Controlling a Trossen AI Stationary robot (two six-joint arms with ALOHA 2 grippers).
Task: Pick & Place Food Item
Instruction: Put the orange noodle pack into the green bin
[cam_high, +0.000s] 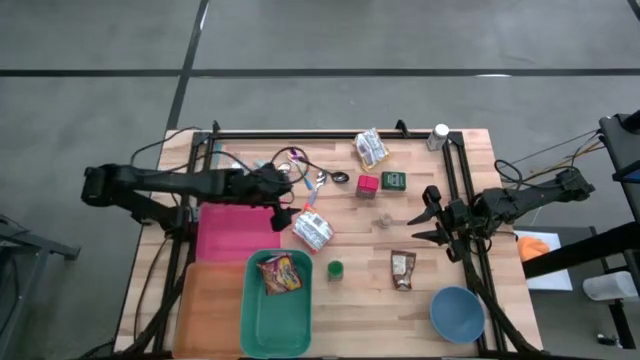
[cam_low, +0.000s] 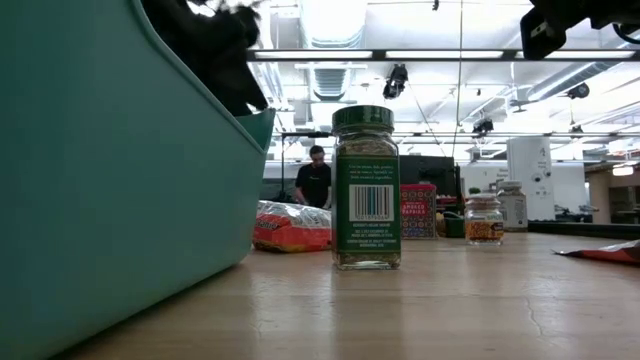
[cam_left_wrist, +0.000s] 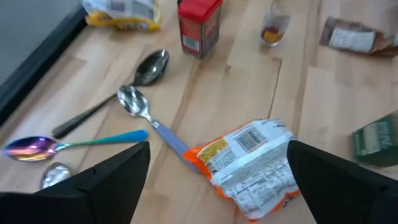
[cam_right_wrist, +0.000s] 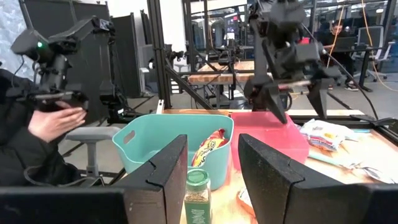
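Two arms in frame | your left gripper (cam_high: 297, 212) hung over the desk (cam_high: 420, 225), jaws wide apart and empty | snack packet (cam_left_wrist: 252, 165) lay flat below, between them, beside the spoons (cam_left_wrist: 134, 102) | you needed to descend square, clear of cutlery | right gripper (cam_high: 436, 222) waited, jaws partly apart, empty.

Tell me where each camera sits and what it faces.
High: overhead, straight down; both arms, left hand over white snack packet.
Low: table height, facing green-capped spice jar; arm parts at top.
Left wrist: open fingers framing the packet.
Right wrist: level across table, jar visible between right hand's fingers.
Shared: teal plastic bin appears in high, low and right wrist.
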